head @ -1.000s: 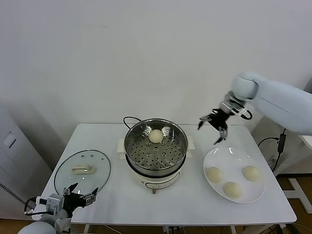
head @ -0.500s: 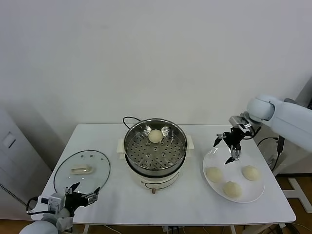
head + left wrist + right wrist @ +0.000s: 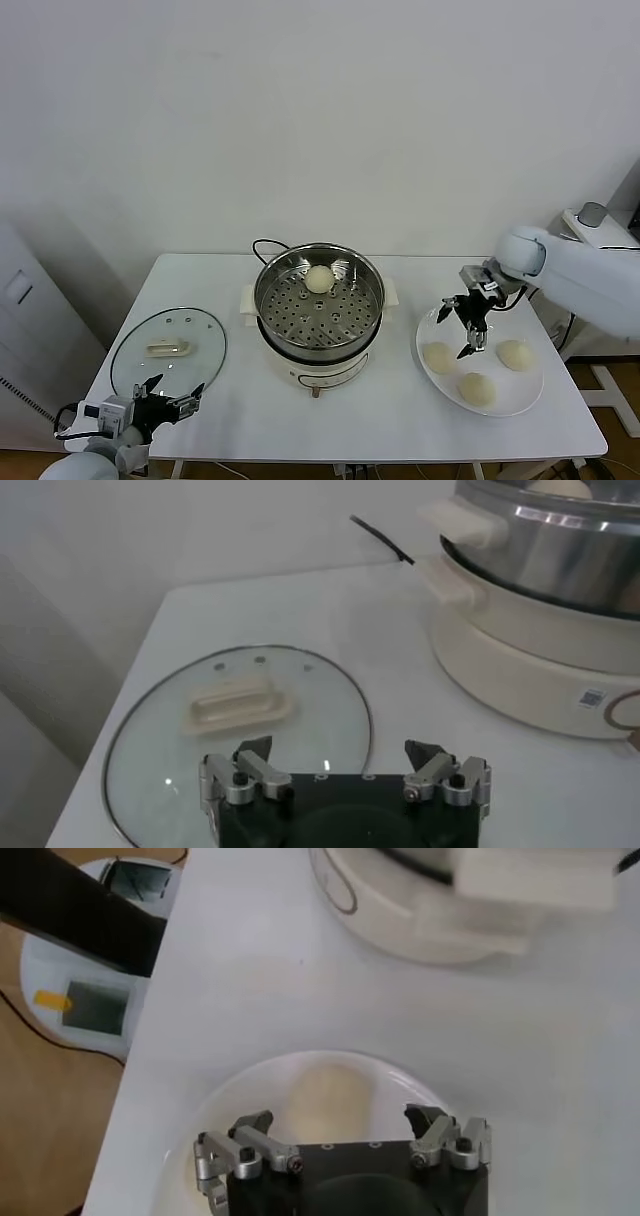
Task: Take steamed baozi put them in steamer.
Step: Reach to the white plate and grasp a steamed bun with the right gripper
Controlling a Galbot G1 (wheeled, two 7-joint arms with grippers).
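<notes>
The steel steamer (image 3: 318,305) on its white base stands mid-table with one cream baozi (image 3: 319,279) on its perforated tray. Three more baozi (image 3: 438,357) (image 3: 514,354) (image 3: 477,388) lie on a white plate (image 3: 432,325) at the right. My right gripper (image 3: 464,322) hangs open and empty just above the plate's near-left baozi, which shows pale between the fingers in the right wrist view (image 3: 330,1099). My left gripper (image 3: 168,394) is open and empty, parked at the table's front left corner; it also shows in the left wrist view (image 3: 345,757).
A round glass lid (image 3: 168,350) lies flat on the table left of the steamer, just ahead of my left gripper (image 3: 240,710). A black cord (image 3: 262,245) runs behind the steamer. The steamer's white base fills the far edge of the right wrist view (image 3: 440,908).
My right gripper has moved from beside the steamer's right rim out to the right and down, and now hangs low over the plate. The left arm has barely moved.
</notes>
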